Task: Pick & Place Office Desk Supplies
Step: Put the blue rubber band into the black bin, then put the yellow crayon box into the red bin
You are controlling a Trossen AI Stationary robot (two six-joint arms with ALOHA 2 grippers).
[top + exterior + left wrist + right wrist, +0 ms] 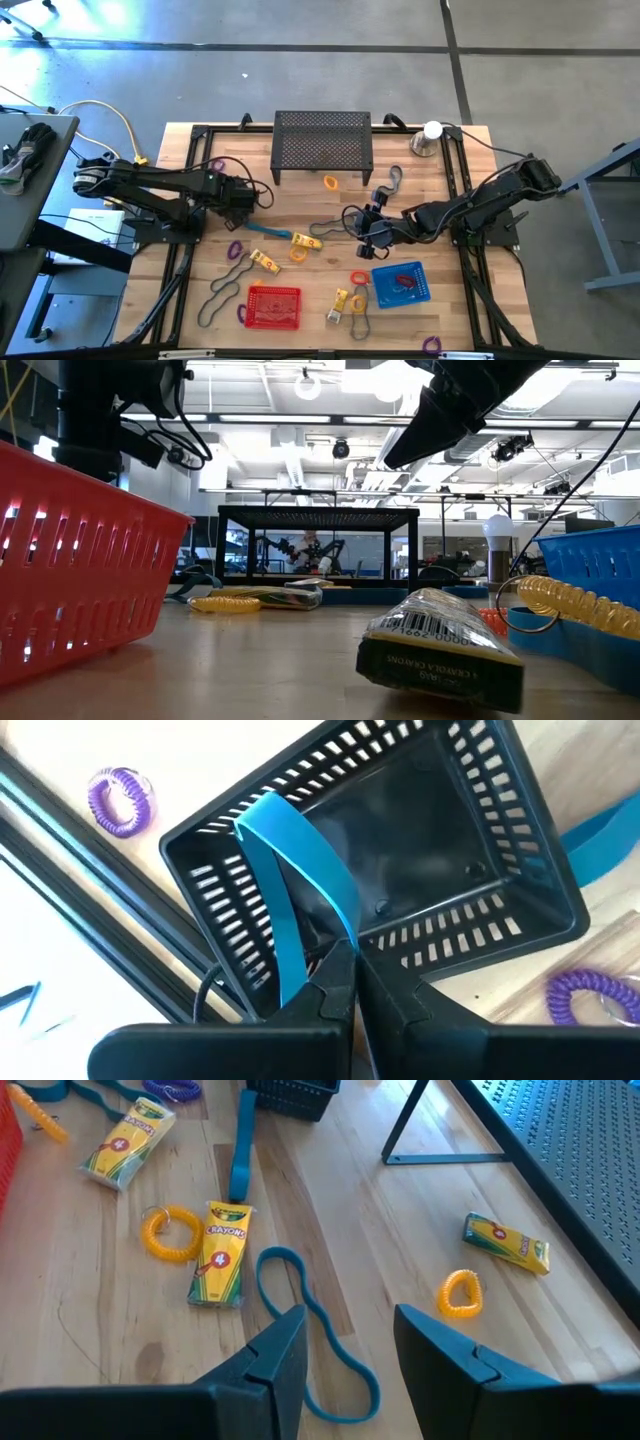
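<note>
My left gripper (355, 982), at the table's left (246, 194), is shut on a teal band loop (290, 870) over a small black basket (440, 840). My right gripper (350, 1342) hangs open near the table's middle (366, 226), above another teal band (318, 1342) that lies flat on the wood; nothing is between its fingers. Yellow crayon packs (222, 1252) (505, 1243) and orange coil rings (170, 1232) (461, 1293) lie on the table around it. My left gripper pinches the teal band near one end of the loop (342, 928) between its two fingertips, coming steeply from above. The loop bows out beyond the fingers, slack, and reaches the black basket's far wall. Whether it touches the wall I cannot tell.
A red basket (273, 307) and a blue basket (402, 283) stand near the front edge. The black mesh stand (323, 145) and a silver cone with a white ball (428, 138) are at the back. Purple coil rings (120, 800) (590, 995) lie beside the black basket.
</note>
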